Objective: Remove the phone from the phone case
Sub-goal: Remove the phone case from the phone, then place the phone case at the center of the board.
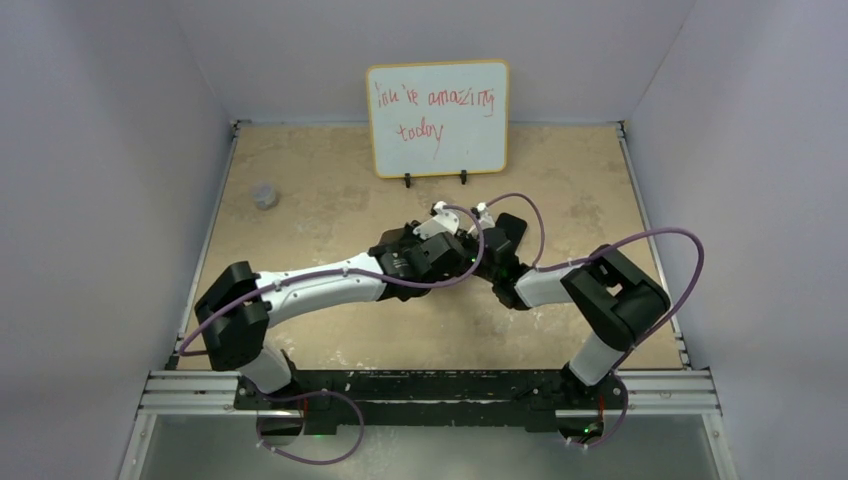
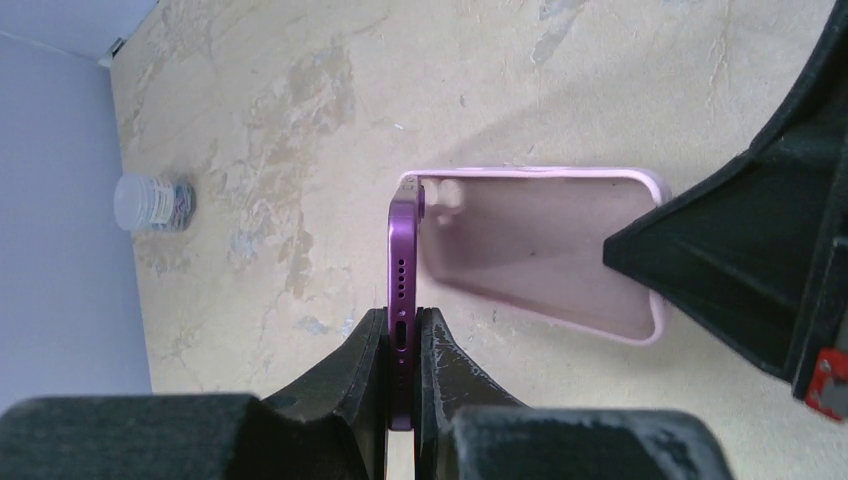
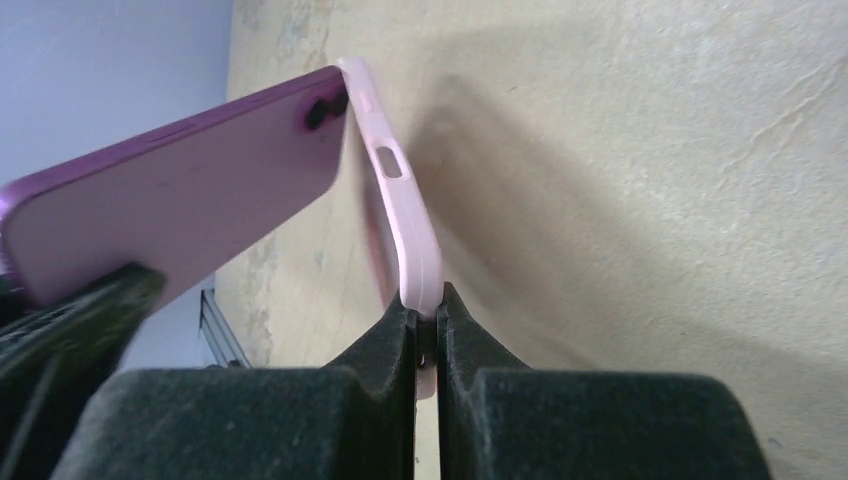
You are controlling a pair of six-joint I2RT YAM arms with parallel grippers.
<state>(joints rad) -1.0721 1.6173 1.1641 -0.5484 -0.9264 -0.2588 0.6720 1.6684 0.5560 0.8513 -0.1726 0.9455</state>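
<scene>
Gripping tight: your left pincer point(image 2: 403, 338) holds the phone point(image 2: 404, 250) edge-on, your right pincer point(image 3: 427, 318) pinches the case point(image 3: 410, 230) rim. Only one corner looks caught, so hinge them apart slowly.

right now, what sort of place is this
Probably a robot lab test cell: white walls box in a worn tabletop, two arms bolt to a metal rail, a handwritten whiteboard stands behind.

phone point(image 2: 404, 270): glossy purple metal | case point(image 2: 545, 250): matt pink rubbery | table point(image 2: 300, 120): rough, mottled
</scene>
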